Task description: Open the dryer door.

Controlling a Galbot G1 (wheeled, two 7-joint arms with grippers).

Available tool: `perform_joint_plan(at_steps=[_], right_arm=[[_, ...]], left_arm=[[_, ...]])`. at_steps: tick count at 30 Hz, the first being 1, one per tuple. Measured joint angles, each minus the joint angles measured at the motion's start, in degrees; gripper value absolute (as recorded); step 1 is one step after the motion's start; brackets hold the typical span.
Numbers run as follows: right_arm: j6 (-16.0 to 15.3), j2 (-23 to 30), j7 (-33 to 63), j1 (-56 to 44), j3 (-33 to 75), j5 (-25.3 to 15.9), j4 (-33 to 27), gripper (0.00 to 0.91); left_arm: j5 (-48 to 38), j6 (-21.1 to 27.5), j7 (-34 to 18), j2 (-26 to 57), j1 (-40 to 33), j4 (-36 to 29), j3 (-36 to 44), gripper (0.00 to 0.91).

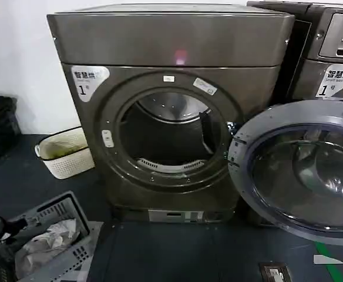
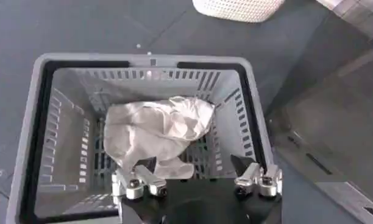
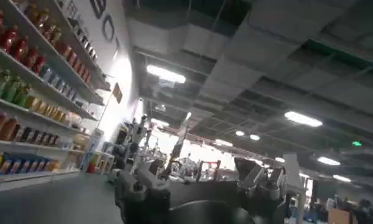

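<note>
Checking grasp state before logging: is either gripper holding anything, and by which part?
Nothing is held. The left gripper is open above the grey basket with its cloth; the right gripper is open, pointing into the room.

White wall (image 1: 19, 53), dark floor (image 1: 177, 252), stocked shelves (image 3: 28, 79), ceiling lights (image 3: 165, 73).

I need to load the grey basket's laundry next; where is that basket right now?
The grey basket sits on the dark floor at the head view's lower left, before the dryer, near the white basket, directly under the open left gripper.
</note>
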Motion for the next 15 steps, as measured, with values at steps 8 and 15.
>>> perform_joint_plan(at_steps=[8,15], right_arm=[[0.1,0.2,0.6,-0.2,0.6,2.3,-0.4,0.907],[1.2,0.6,0.6,-0.3,0.8,2.7,-1.0,0.907]], left_arm=[[-1.4,0.0,-0.6,-0.2,0.1,1.0,0.0,0.907],[-4.4,0.0,-1.3,-0.2,-0.2,1.8,-0.1,0.907]])
